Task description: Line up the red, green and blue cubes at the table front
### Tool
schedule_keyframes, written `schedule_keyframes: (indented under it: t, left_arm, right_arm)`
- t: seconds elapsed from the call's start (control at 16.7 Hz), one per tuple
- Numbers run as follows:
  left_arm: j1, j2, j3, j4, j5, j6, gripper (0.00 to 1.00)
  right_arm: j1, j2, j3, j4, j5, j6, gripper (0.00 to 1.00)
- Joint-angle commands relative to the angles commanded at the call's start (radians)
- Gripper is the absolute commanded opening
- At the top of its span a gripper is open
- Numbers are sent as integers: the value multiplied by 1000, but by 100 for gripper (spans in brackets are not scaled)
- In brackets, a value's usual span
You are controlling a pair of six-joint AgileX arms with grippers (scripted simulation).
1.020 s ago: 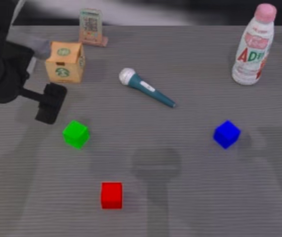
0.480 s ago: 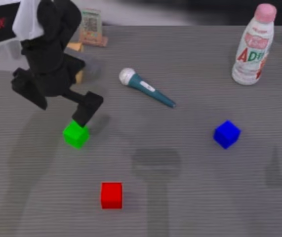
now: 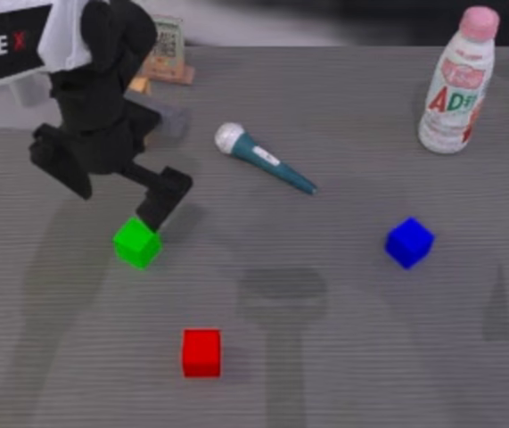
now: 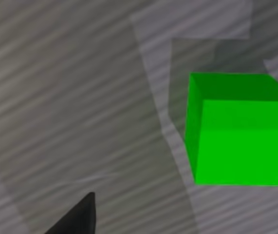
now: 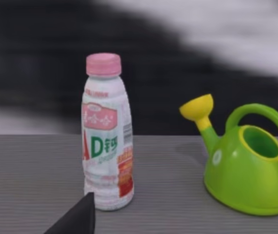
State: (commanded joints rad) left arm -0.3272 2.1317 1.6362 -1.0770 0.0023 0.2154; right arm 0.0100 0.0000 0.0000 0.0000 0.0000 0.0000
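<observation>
Three cubes lie spread over the table (image 3: pixel 343 107), a wide grey ribbed top. My left arm (image 3: pixel 94 107) reaches in from the far left corner, bulky and black, and its gripper (image 3: pixel 160 198) hangs just behind the green cube (image 3: pixel 137 242); whether its fingers are spread or closed I cannot tell. In the left wrist view that cube fills much of the frame, flat on the table, with only one dark fingertip (image 4: pixel 78 218) showing near it and not touching.

The right arm is out of the top view — its wrist camera looks across the table at a bottle (image 5: pixel 105 134) and a green watering can (image 5: pixel 246 165), one dark fingertip (image 5: pixel 78 218) at the frame's edge.

The bottle stands upright at the far right, white with a pink cap. A teal microphone (image 3: pixel 264 158) lies slanted near the middle of the far half. A small card (image 3: pixel 167 49) stands at the far edge, partly hidden by the left arm.

The blue cube (image 3: pixel 409 242) sits right of centre, well apart from the green. The red cube (image 3: pixel 201 352) lies nearest the front, between them and closer to the green.
</observation>
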Motion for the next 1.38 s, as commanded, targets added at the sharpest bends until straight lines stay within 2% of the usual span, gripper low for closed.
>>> schedule_keyframes:
  t: [0.18, 0.54, 0.78, 1.38]
  left_arm:
    - [-2, 17, -26, 40, 0, 2, 100]
    - [-3, 108, -142, 255, 1, 3, 100]
    - [-3, 115, -149, 266, 1, 3, 100]
    - [-3, 115, -149, 266, 1, 3, 25]
  right_arm:
    - [0, 0, 0, 0, 0, 0, 100]
    - [0, 0, 0, 0, 0, 0, 100]
    - [0, 0, 0, 0, 0, 0, 100]
    - [0, 0, 0, 0, 0, 0, 100]
